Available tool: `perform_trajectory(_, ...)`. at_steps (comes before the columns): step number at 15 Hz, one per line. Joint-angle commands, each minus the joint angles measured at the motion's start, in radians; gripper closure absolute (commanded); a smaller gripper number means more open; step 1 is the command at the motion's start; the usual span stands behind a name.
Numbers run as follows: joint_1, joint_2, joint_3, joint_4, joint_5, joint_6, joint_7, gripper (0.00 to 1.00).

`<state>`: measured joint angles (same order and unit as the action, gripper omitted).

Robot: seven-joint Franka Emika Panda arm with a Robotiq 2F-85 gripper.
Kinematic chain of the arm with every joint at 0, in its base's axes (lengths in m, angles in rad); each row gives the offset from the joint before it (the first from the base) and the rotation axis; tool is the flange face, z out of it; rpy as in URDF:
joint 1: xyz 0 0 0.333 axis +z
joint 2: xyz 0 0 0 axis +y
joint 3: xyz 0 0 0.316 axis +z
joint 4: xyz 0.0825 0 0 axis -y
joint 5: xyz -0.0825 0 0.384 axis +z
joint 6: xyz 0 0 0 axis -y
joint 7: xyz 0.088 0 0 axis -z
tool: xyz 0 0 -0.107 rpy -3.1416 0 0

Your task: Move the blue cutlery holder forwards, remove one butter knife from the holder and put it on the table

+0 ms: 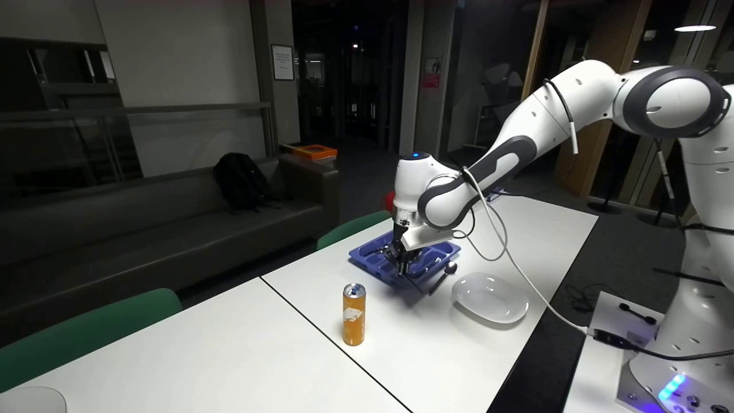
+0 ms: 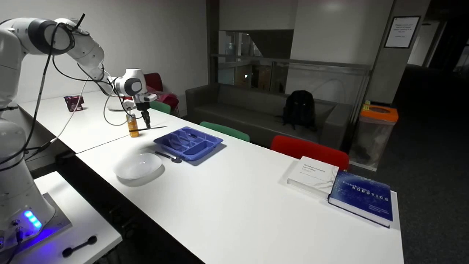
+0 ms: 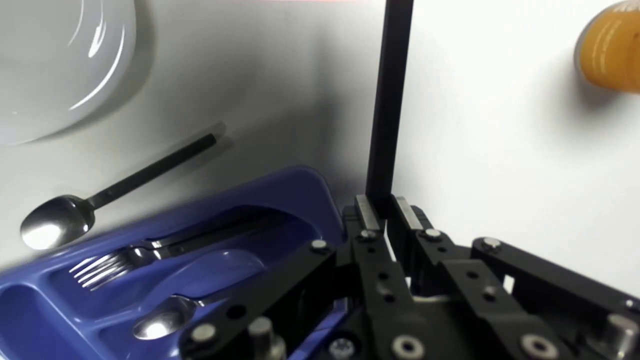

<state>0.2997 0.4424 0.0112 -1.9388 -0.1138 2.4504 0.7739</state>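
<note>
One butter knife (image 3: 390,105), held: in the wrist view the pincer (image 3: 386,212) is clamped on its black handle, which runs out of sight at the upper edge. One blue cutlery holder (image 3: 300,190), its corner just beside the pincer; one loose spoon (image 3: 57,222) outside it. Note: we judge the set-down to be the step in hand, and do well to keep the knife's other end, hidden here, off the blue rim.

In an exterior view: one blade (image 2: 159,127), near level, above the counter (image 2: 256,198), where the holder rests. One orange can (image 2: 132,124); the handle crosses it in our line of sight, though the wrist view shows the two apart. Note: we should not swing the handle that way.

In an exterior view: one white plate (image 1: 490,295), apart from the holder. Note: we ought to lower slowly between holder and can, knife flat, let both ends settle, then part the pincer and rise straight.
</note>
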Motion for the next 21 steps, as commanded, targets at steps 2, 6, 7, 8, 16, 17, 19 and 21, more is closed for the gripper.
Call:
perform_trajectory(2,0.012,-0.137,-0.005,-0.242,-0.015,0.162,0.022,0.97)
perform_trajectory(6,-0.023,-0.137,0.006,-0.29,0.02,0.234,-0.049,0.97)
perform_trajectory(7,-0.043,-0.122,0.016,-0.274,0.037,0.224,-0.09,0.97)
perform_trajectory(8,-0.004,-0.091,-0.003,-0.241,0.01,0.201,-0.023,0.88)
perform_trajectory(16,-0.021,-0.091,-0.004,-0.242,0.018,0.201,-0.055,0.88)
perform_trajectory(17,-0.021,-0.091,-0.004,-0.242,0.018,0.201,-0.055,0.88)
perform_trajectory(19,-0.021,-0.091,-0.004,-0.242,0.018,0.201,-0.055,0.88)
perform_trajectory(21,-0.021,-0.091,-0.004,-0.242,0.018,0.201,-0.055,0.88)
